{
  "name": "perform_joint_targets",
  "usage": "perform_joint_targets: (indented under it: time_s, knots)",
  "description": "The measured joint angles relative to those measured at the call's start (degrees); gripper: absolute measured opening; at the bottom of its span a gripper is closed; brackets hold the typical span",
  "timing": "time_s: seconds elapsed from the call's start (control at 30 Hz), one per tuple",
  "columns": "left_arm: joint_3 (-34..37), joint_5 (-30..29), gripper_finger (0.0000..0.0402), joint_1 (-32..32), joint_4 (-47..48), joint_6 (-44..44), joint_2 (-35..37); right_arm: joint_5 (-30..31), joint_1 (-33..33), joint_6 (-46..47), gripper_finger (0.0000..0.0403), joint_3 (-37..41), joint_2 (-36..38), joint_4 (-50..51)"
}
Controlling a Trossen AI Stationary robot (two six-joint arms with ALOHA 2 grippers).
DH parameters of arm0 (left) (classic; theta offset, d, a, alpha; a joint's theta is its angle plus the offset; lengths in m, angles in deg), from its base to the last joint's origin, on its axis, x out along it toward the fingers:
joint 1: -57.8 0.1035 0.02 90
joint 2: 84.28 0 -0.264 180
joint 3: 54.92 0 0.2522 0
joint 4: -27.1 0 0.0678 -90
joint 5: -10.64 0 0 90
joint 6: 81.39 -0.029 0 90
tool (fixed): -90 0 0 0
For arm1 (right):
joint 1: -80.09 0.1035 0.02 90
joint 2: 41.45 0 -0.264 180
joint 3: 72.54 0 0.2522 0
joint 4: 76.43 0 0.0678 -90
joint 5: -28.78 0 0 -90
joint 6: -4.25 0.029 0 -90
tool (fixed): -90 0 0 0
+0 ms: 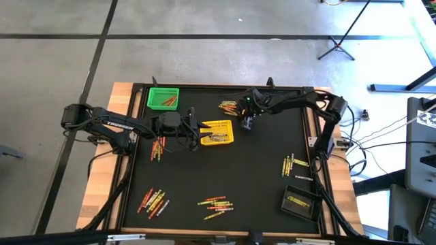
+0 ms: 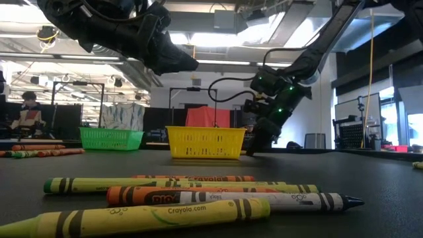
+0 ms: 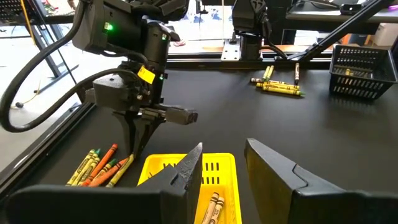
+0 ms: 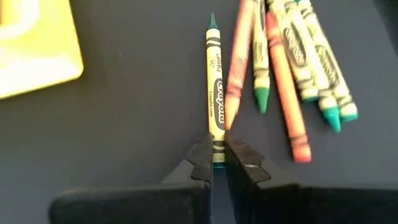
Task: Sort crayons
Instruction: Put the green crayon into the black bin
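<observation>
Crayons (image 1: 216,203) in loose clumps across black mat, by no colour order; a few already in yellow basket (image 1: 218,132), green basket (image 1: 163,98), black basket (image 1: 299,202).

R gripper (image 4: 219,163) down at mat beside yellow basket, next to mixed clump (image 4: 292,68). Fingers nearly closed, pinching end of one green crayon (image 4: 215,93) lying flat, slightly apart from clump. Probably singled out for a clean lift.

L gripper (image 3: 224,163) over yellow basket, fingers spread, empty, touching nothing. Likely waiting.
</observation>
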Motion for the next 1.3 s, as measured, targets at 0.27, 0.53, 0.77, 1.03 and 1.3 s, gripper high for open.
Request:
perform_joint_targets:
  time_s: [0.27, 0.53, 0.77, 1.03, 1.3]
  knots:
    - [0.00, -0.02, 0.0107, -0.01, 0.00, 0.00, 0.00, 0.01, 0.02, 1.62, 0.0028, 0.22, 6.96, 12.39]
    - [0.00, 0.00, 0.0107, -0.01, 0.00, 0.02, 0.00, 0.02, 0.02, 2.56, 0.0032, 0.22, 9.66, 25.37]
    - [0.00, 0.00, 0.0107, 0.01, 0.00, 0.00, 0.00, -0.99, 0.02, 4.13, 0.0032, 0.82, 9.77, 30.46]
    - [0.00, 0.00, 0.0107, 0.00, 0.00, 0.02, 0.00, -1.07, 0.00, 7.15, 0.0087, 0.54, 9.77, 30.38]
    - [0.00, 0.00, 0.0107, 0.00, -0.02, 0.02, 0.00, -5.53, 0.02, 7.32, 0.0163, -1.92, 9.79, 25.64]
